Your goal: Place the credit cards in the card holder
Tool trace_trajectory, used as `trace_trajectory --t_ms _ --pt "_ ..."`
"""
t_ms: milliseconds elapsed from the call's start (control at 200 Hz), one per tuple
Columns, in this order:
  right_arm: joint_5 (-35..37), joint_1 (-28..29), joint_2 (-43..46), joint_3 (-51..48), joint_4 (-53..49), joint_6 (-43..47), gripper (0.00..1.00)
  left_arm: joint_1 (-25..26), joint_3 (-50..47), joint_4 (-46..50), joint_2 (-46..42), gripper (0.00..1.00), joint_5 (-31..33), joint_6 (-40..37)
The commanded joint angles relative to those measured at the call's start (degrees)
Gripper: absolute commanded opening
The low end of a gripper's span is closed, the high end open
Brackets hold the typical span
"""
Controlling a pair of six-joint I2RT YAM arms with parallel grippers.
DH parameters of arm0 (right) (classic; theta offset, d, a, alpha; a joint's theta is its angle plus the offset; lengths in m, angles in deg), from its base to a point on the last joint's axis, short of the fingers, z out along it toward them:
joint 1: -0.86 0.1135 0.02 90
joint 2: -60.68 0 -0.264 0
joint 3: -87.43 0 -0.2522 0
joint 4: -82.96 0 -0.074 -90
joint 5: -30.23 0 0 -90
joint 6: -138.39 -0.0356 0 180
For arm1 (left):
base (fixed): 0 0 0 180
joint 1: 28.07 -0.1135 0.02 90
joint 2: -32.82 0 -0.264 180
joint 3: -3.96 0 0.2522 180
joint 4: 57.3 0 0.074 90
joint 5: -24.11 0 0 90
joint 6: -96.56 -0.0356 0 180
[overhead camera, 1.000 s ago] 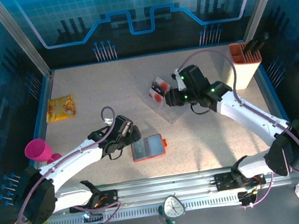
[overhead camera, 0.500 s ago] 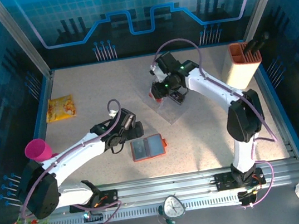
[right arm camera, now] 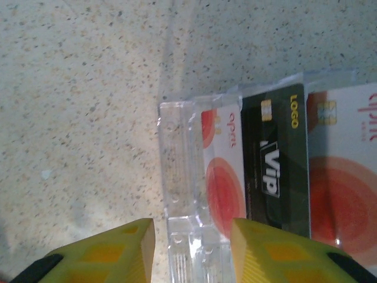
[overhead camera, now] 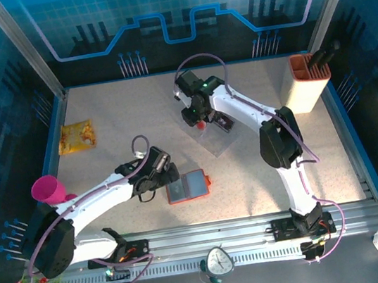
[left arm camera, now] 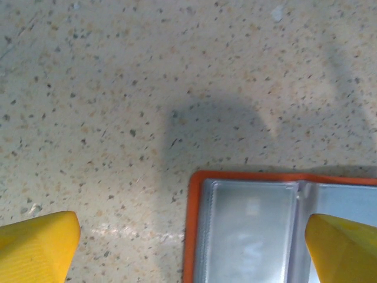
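**Setting:** speckled beige tabletop (overhead camera: 105, 104) inside a blue-panelled enclosure.

**Credit cards** (right arm camera: 277, 165): three visible, lying flat and overlapping in a clear plastic tray (right arm camera: 177, 177) at the table's far middle. One is black, marked "VIP"; two are white with red discs.
- Handling, as judged: light, thin, stiff and glossy, so likely to slide or fan apart.
- They lie flush, leaving little to pinch.
- Best hold is probably a free short edge, nipped across the thickness.

**Card holder** (left arm camera: 253, 230): orange-red wallet, lying open near the front of the table, grey-clear pockets up.
- Handling, as judged: soft and light, and may shift when a card is pushed in, so it wants bracing.

**Right gripper** (right arm camera: 188, 236): over the tray's end. The jaws are partly apart, over the tray wall and the nearest card's edge. Contact cannot be told.

**Left gripper** (left arm camera: 189, 227): spread wide, holding nothing, poised above the holder's left border.
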Motion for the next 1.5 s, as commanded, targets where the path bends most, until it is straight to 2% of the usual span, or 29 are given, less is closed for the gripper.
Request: trace_trajectory --t_ms 0,495,710,1081,1496 --pt "4.11 0.62 -3.16 4.04 -3.29 1.65 0.39 -0.47 -0.61 0.58 -2.69 0.99 0.30 1.72" --pt "7.34 0.72 -8.83 7.09 -4.05 2.77 0.35 -0.61 -0.17 0.96 -3.01 0.99 1.30 0.53" --pt "6.55 0.74 -8.55 6.57 -3.64 2.51 0.28 -0.69 0.12 0.80 -2.78 0.99 1.30 -0.06" --pt "4.33 0.75 -7.43 6.44 -3.90 3.21 0.00 -0.80 0.40 1.10 -2.43 0.99 0.61 -0.63" --pt "-1.13 1.37 1.05 4.87 -4.32 3.78 0.00 -0.78 2.57 2.62 -3.04 0.99 0.70 -2.88"
